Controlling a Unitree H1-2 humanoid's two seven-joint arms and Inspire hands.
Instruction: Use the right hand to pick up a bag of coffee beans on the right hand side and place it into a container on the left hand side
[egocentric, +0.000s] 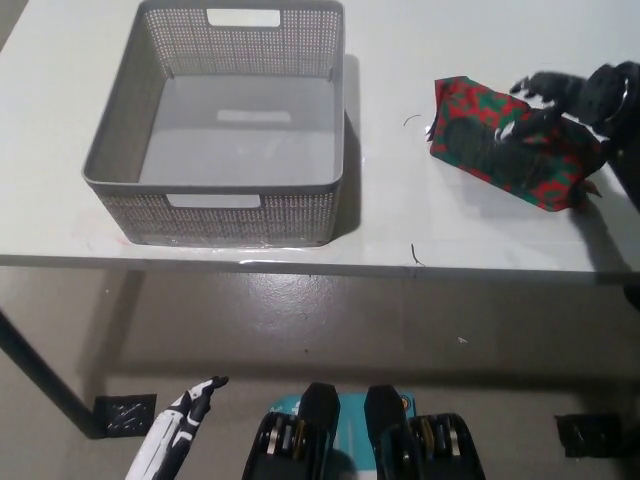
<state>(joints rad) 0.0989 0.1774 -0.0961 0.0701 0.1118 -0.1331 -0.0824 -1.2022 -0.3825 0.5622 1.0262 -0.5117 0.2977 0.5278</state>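
Red-green bag lies flat, long axis upper-left to lower-right; your right hand hovers over it, fingers spread.

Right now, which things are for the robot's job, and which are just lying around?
For the job:
coffee bag
basket
right robot hand, over the bag

Just there:
table
left robot hand, resting low, below the table edge
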